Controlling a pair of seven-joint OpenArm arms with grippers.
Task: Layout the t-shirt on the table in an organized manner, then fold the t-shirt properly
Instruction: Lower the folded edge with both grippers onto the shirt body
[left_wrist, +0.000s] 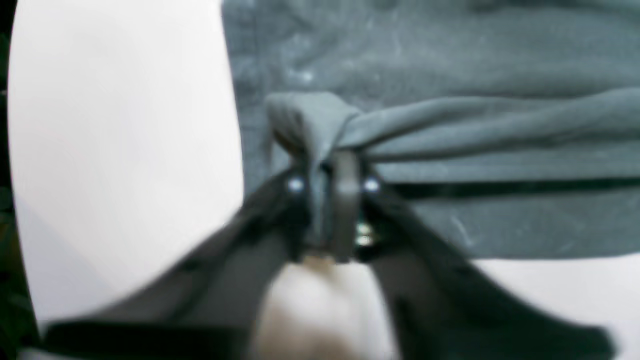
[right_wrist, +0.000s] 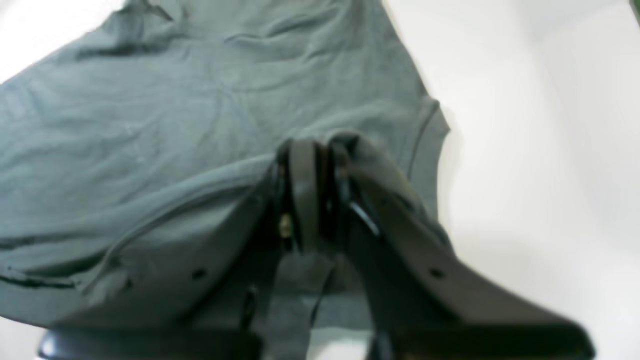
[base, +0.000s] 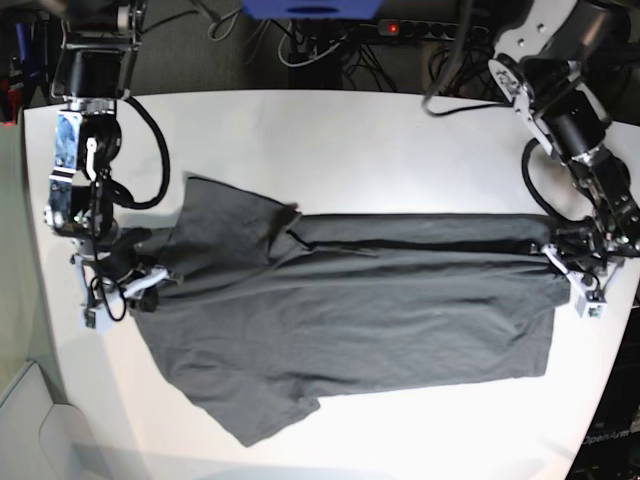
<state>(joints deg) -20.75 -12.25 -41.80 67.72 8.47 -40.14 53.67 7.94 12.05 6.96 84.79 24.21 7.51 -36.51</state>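
1. So, the t-shirt (base: 340, 320) lies spread across the middle of the white bench (base: 330, 140), long axis running side to side in my base view, mostly flat with wrinkles.
2. One long fold is already in: the far edge is doubled over toward the middle, leaving a straight dark crease line across the shirt's upper part.
3. Sleeves sit at the base view's left end; one sticks out at the near lower edge, one at the upper left, bunched.
4. Left gripper (left_wrist: 330, 170) is at the shirt's end on the base view's right, jaws close together with a pinch of cloth (left_wrist: 310, 125) gathered between them, right at the fold line. I judge it is gripping the t-shirt, though the picture is blurry.
5. Right gripper (right_wrist: 315, 150) is at the sleeve end, jaws narrow, sitting on the fabric near the sleeve hem (right_wrist: 425, 130). Cloth bunches at the tips, but I cannot tell if it is really clamped or just resting there.
6. Progress, my read: layout done, first lengthwise fold done or being finished.
7. Left to do: fold the near long edge and sleeve in, then fold crosswise into a compact stack. Roughly a third through.
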